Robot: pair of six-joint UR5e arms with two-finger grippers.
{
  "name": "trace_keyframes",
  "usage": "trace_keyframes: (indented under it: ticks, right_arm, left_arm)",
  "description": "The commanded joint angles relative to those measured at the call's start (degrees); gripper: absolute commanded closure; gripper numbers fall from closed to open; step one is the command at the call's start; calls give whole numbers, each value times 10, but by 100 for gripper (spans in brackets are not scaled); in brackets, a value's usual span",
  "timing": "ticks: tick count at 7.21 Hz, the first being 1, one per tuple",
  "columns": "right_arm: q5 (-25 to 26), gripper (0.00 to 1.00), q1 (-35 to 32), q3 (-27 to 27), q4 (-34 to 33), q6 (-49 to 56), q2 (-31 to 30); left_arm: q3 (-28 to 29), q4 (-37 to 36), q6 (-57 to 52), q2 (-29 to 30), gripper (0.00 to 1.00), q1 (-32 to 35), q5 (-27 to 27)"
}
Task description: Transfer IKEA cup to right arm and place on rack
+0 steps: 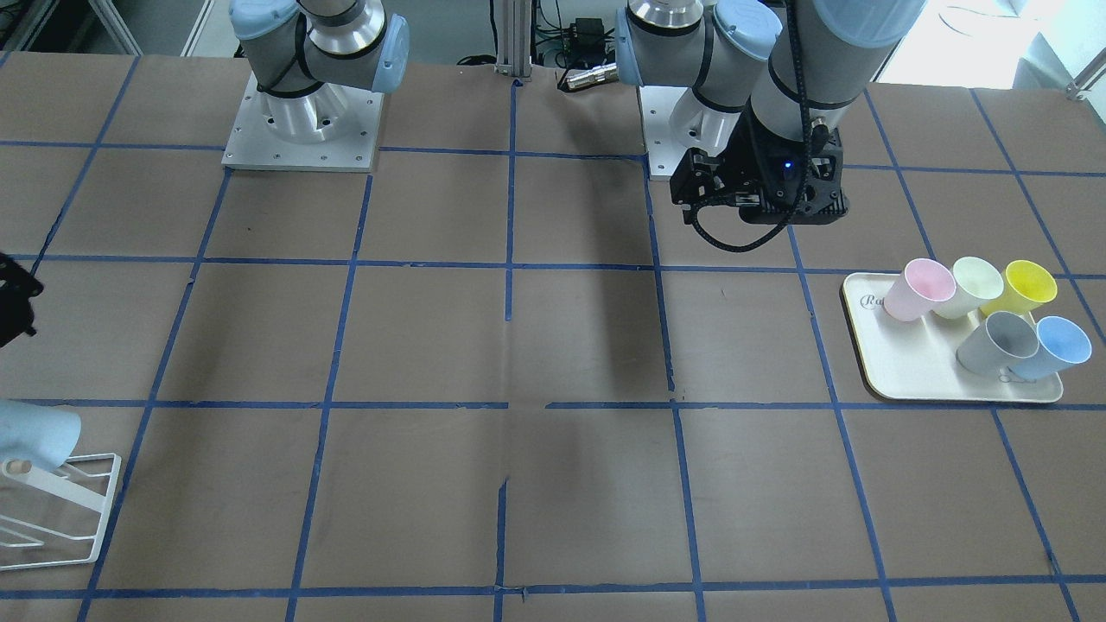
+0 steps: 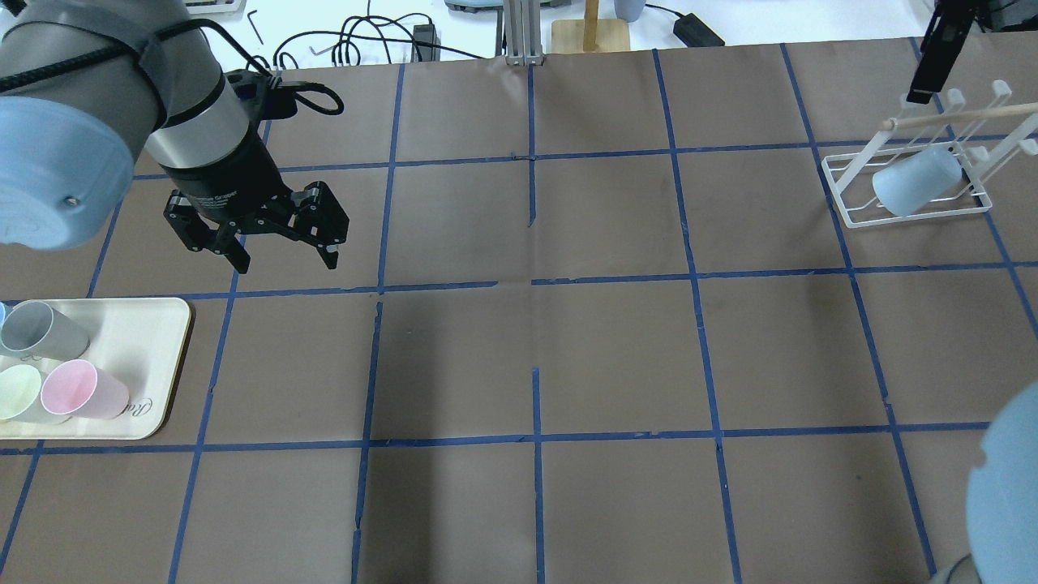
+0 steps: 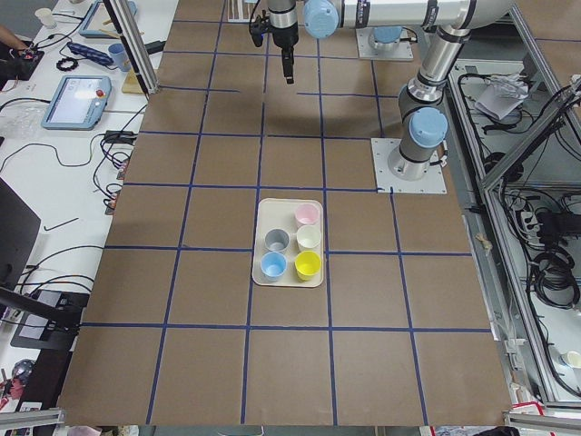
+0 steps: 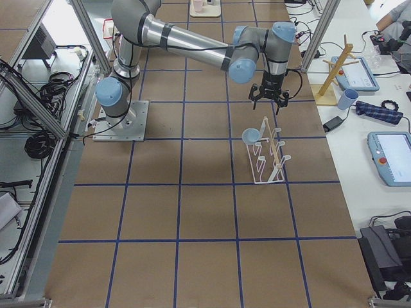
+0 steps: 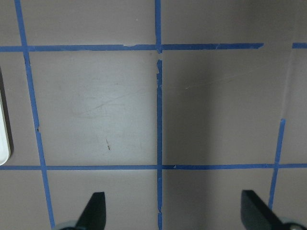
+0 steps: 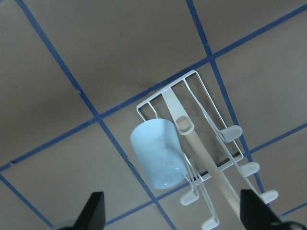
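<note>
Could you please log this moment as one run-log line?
cup: hung on rack | right gripper: open, over rack | left gripper: open, empty, near tray

Blue IKEA cup (image 6: 158, 153), tilted on rack (image 6: 169, 102)

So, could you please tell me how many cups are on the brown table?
6. Five stand on the tray: pink, pale green, yellow, grey and blue. One light blue cup hangs on the rack. None looks hidden.

Table (image 2: 616, 357) w/ tray (image 2: 146, 341), rack (image 4: 267, 162)
</note>
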State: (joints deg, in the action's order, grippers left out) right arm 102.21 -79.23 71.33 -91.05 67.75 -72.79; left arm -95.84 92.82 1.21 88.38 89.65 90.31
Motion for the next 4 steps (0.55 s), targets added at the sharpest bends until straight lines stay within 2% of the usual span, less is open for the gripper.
trace_keyframes:
  ticks: [1,3,4]
  right_arm:
    - [-27,0,-92,0,76,-260,-30]
    - [-28,0,-193,8,77,-491,-18]
    - [-55,0,-207,46,66,-550,-24]
  left_arm:
    - [-1,-4,-2,-13,0,-7,2]
    - [-5,-3,3,-26,0,-10,2]
    - [-8,-3,-3,-27,0,-11,2]
